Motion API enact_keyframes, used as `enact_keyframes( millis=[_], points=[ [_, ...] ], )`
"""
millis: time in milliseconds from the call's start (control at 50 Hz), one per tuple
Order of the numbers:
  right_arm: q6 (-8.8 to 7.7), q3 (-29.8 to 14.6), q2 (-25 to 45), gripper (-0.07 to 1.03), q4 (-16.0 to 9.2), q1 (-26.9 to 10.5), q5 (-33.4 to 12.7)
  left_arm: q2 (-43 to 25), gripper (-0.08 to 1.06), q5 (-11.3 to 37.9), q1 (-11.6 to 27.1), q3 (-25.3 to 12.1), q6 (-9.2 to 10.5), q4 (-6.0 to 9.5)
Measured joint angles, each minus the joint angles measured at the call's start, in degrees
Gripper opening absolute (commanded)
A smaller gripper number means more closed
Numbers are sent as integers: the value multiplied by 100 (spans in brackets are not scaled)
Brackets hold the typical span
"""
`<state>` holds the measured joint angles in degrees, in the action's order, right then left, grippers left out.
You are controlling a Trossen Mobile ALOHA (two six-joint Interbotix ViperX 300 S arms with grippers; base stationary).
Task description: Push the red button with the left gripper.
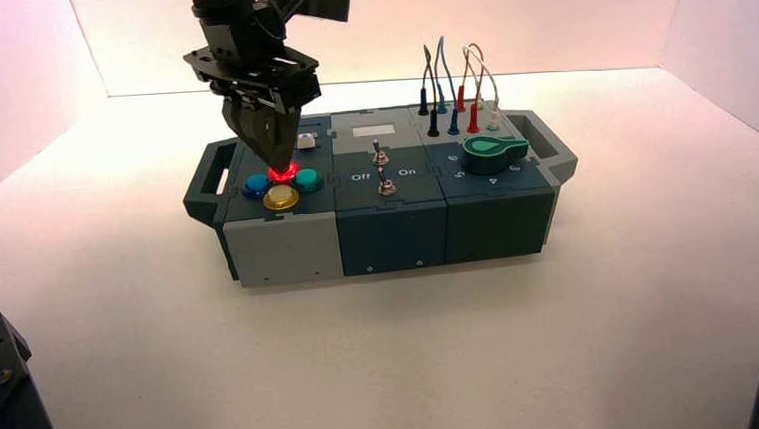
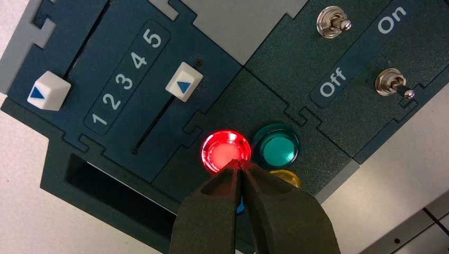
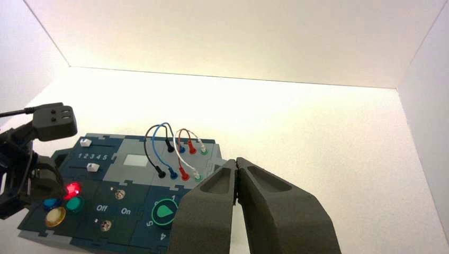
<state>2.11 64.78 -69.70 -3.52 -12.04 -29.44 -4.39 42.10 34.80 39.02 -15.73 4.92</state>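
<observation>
The red button (image 2: 225, 151) glows lit in the button cluster at the box's left end; it also shows in the high view (image 1: 283, 171) and the right wrist view (image 3: 72, 188). My left gripper (image 2: 239, 164) is shut, its pointed tip resting on the red button's near edge; in the high view it (image 1: 275, 159) stands straight down over the button. The blue (image 1: 256, 185), green (image 1: 307, 178) and yellow (image 1: 281, 197) buttons sit around it. My right gripper (image 3: 236, 161) is shut and empty, held high off to the box's right, out of the high view.
Two white sliders (image 2: 183, 84) (image 2: 48, 90) sit beside a scale lettered 1 to 5. Two toggle switches (image 1: 379, 156) stand by "Off" and "On". A green knob (image 1: 493, 149) and several plugged wires (image 1: 451, 96) occupy the box's right end. White walls enclose the table.
</observation>
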Motion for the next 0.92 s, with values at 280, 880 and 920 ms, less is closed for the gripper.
enact_keyframes(
  millis=[280, 880, 920],
  points=[
    [0, 0, 0, -2, -9, 0, 0, -62, -3, 79, 0, -70, 0, -26],
    [9, 0, 97, -2, -62, -9, -176, 1389, -3, 624, -26, 149, 167, -44],
    [0, 0, 97, -2, -62, -9, -185, 1389, -3, 624, -35, 167, 167, -44]
  ],
)
